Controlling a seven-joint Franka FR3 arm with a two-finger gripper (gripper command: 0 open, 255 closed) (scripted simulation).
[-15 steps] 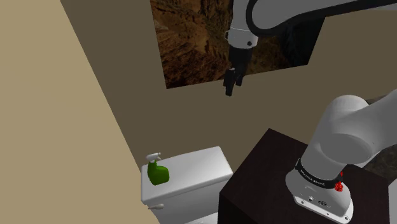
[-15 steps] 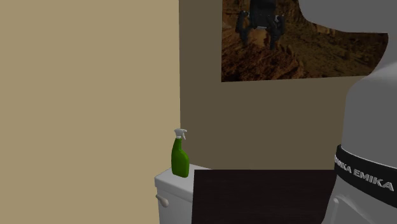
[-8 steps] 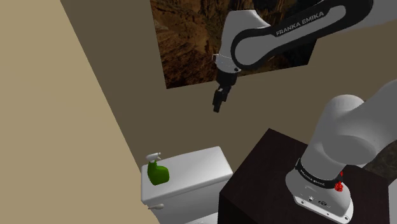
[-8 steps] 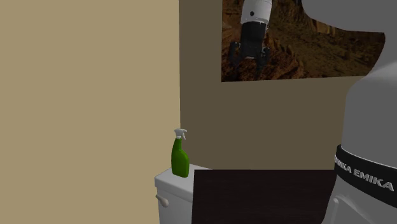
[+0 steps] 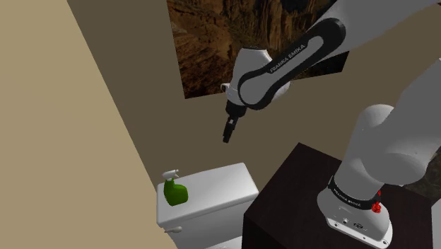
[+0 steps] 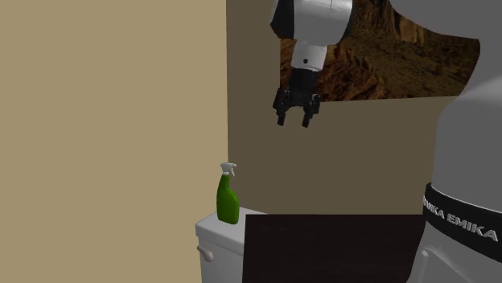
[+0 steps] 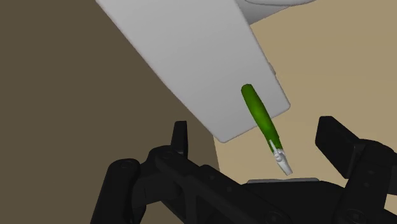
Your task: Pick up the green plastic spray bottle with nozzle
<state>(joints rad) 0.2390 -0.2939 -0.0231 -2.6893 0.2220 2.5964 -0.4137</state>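
The green plastic spray bottle with a white nozzle (image 5: 175,192) stands upright on the lid of the white toilet tank (image 5: 220,185), at the end close to the tan wall (image 5: 63,134). The black two-finger hand (image 6: 294,122) hangs in the air above the tank, pointing down, well apart from the bottle. Its fingers stand apart and hold nothing.
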